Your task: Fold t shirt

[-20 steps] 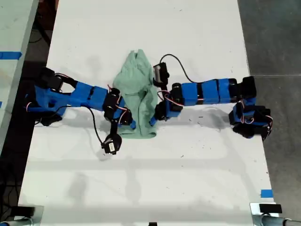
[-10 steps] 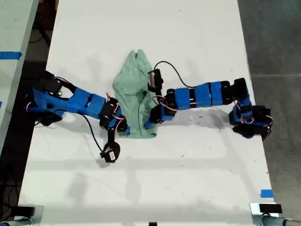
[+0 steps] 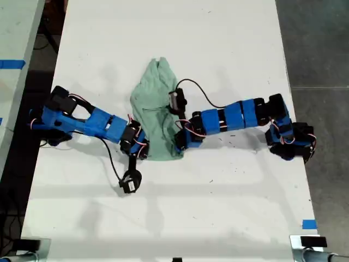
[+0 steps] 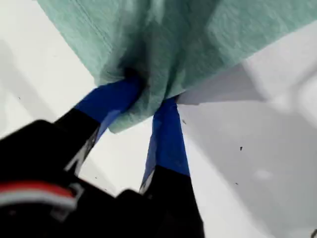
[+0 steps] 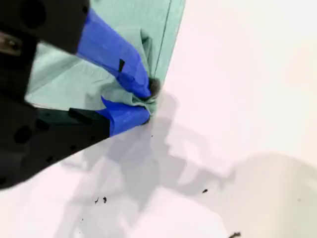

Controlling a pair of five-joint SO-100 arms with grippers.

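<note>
T shirt (image 3: 157,112) sits mid-frame in the exterior view, on the white table (image 3: 163,38). It's bunched into a narrow strip: pointed end toward the top, wider hem end toward the bottom.

Both arms are at the hem end, one on each bottom corner. My guess is that's for lifting the hem and carrying it up over the body for a fold.

My first gripper (image 4: 148,99): jaws narrow, clamped on a pleat of cloth at a corner. Fabric is gathered between the blue fingers (image 4: 171,136).

My second gripper (image 5: 143,101): jaws nearly closed, pinching the corner next to the seam edge, low on the table.

Can't say for certain from the wrist views which arm is which in the exterior view.
</note>
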